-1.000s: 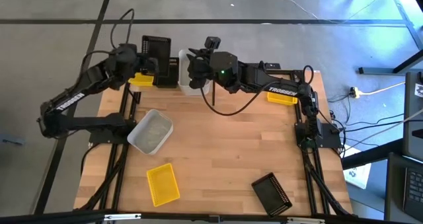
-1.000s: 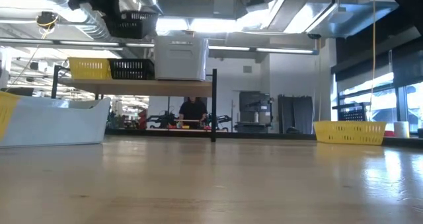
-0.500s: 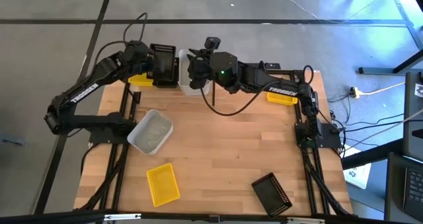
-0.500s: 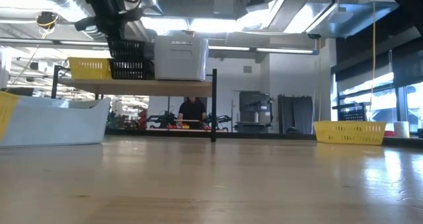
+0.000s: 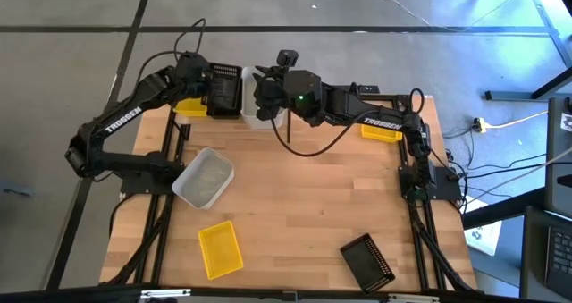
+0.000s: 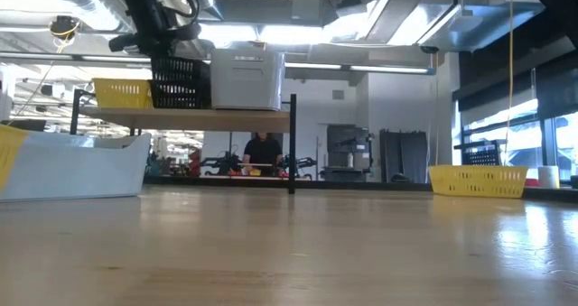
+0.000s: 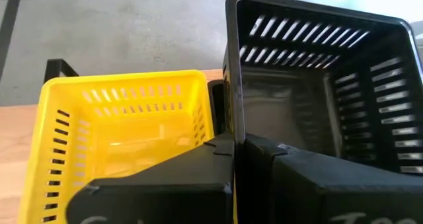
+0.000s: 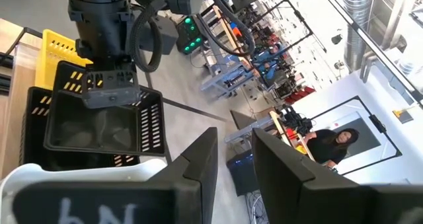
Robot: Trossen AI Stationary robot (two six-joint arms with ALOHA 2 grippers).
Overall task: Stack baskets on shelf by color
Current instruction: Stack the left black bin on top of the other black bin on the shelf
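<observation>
At the upper left of the high view, the left pincer pinched the near wall of a black basket, its fingers pressed on either side of that wall in the left wrist view. That basket sat nested in a second black basket on the shelf, tilted slightly above it in the right wrist view. Just beside it, toward the left edge, stood a yellow basket; on its other side stood a white basket. The right pincer hovered over the white basket near the top centre, its fingers a little spread and pinching nothing. On the worktop lay a translucent basket at centre left, a yellow basket at lower left, a black basket at lower right and another yellow basket beneath the right arm.
</observation>
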